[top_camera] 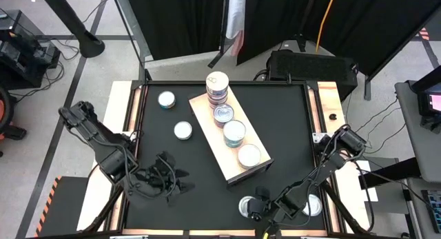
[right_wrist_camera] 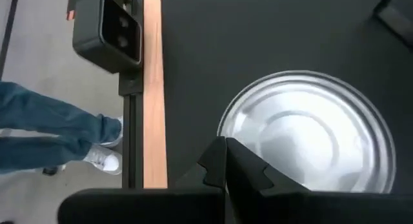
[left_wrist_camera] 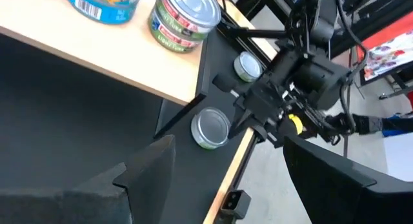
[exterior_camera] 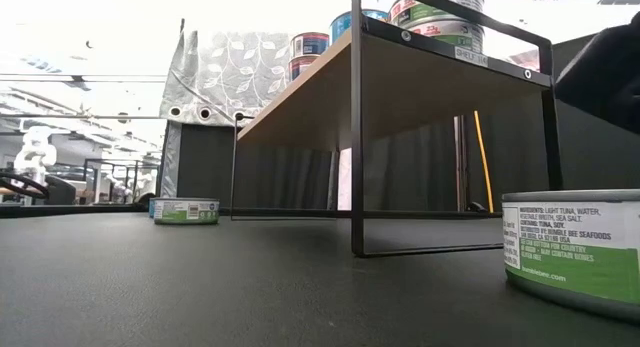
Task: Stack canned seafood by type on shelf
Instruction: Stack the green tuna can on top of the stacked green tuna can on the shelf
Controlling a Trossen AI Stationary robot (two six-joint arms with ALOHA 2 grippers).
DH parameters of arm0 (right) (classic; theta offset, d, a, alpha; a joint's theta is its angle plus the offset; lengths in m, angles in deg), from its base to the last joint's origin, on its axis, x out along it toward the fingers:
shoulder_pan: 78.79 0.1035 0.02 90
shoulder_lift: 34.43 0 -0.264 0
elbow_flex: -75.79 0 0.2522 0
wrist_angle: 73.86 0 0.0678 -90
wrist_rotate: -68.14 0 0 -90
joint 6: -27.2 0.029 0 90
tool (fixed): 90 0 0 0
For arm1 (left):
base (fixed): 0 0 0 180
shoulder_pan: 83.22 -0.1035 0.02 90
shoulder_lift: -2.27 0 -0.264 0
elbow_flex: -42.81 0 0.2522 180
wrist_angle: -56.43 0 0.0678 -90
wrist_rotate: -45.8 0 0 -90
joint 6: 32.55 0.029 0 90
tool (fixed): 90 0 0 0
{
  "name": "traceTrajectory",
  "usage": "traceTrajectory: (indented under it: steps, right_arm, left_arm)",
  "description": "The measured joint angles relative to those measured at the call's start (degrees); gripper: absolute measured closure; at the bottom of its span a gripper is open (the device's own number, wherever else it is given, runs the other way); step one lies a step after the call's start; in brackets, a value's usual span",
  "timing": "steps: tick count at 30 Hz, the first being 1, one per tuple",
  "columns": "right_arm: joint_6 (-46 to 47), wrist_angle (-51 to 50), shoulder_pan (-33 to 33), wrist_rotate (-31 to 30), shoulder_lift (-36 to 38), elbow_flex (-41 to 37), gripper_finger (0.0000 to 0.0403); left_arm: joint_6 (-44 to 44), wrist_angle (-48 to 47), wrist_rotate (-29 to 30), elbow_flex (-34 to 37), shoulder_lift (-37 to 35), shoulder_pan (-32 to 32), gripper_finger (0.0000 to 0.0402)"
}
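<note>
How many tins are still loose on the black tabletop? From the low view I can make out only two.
Observer: Four, all off the pale wooden shelf. One silver-topped round tin lies right by the right gripper.
Operator: Is that gripper holding it?
Observer: No. It is shut on nothing, at that tin's edge.
Operator: And the left gripper?
Observer: The left gripper is open, over bare tabletop left of the shelf's near end.

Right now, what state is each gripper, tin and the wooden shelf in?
Left gripper: open, empty, over bare black tabletop.
Right gripper: shut, holding nothing, just above a silver-topped tin.
Pale wooden shelf board: raised on a black frame, carrying four upright stacks of tins.
Silver-topped tin at the near edge: upright on the tabletop.
Two white-topped tins: upright, off the shelf.
</note>
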Motion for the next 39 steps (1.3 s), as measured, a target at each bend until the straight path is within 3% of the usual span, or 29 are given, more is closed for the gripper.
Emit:
traceTrajectory:
  steps: [10, 16, 22, 39]
  right_arm:
    - [8.86, -5.17, 2.25, 1.26, 0.46, -0.02, 0.0402]
    - [9.32, -8.78, 2.43, 1.64, 3.27, -0.04, 0.0402]
    - [7.80, -19.26, 2.43, -1.05, 5.94, -0.06, 0.0402]
    - [5.66, -16.44, 1.71, 0.22, 2.69, -0.35, 0.0403]
  left_arm:
    - [-2.49, 2.07, -0.04, 0.00, 3.62, 2.87, 0.0114]
    - [-3.06, 3.19, -0.29, 0.00, 4.77, 3.24, 0.0114]
    - [-2.91, 3.15, -0.35, 0.00, 4.96, 3.24, 0.0114]
    - [-3.01, 3.04, -0.33, 0.00, 4.96, 3.22, 0.0114]
